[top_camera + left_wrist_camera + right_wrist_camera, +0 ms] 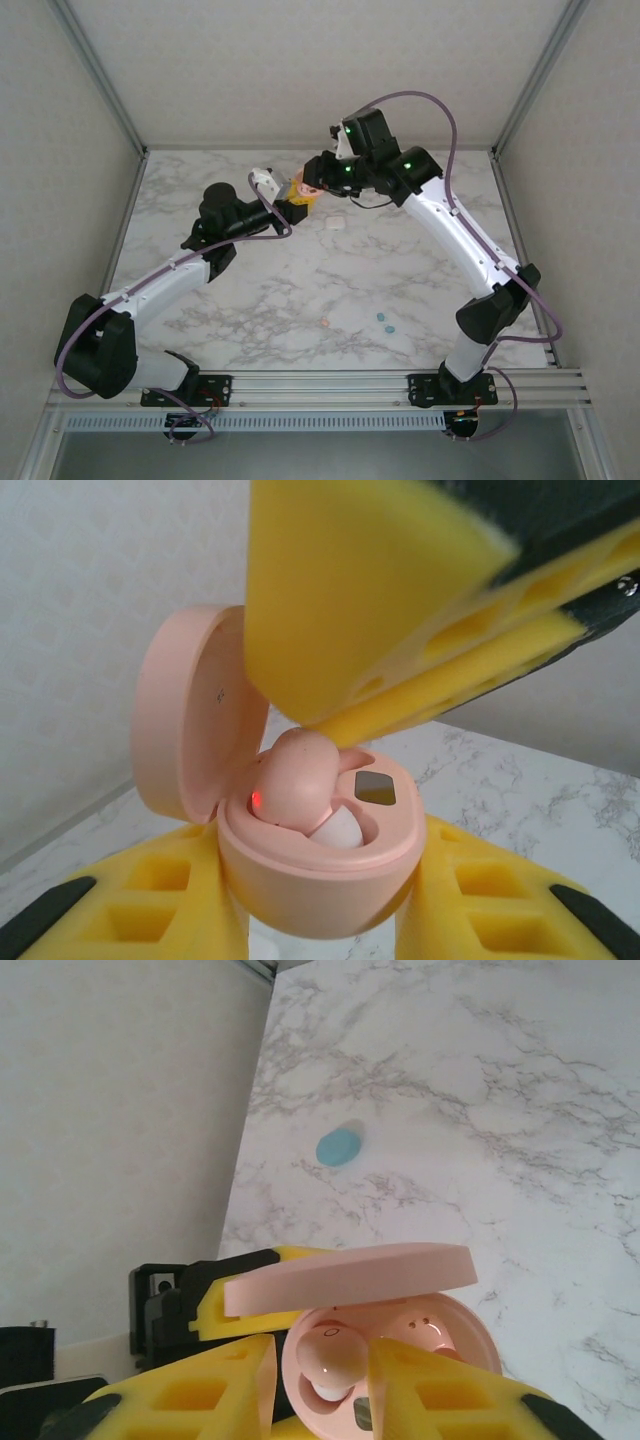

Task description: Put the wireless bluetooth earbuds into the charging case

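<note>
The charging case [320,880] is pale pink inside and out. The earbud [295,780] seated in it is the same pink, with a white tip and a red light. Left gripper [320,920] and right gripper [322,1390] are yellow with black backing. The table [300,290] is white marble with grey veining. The two teal earbuds [385,322] on it are plain.

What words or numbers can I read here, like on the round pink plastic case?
No readable words, numbers or brands anywhere.
On the round pink plastic charging case, in the left gripper: a tiny mark inside its lid, too small to read.
On the small pink earbud, in the case: a red light, no writing.
</note>
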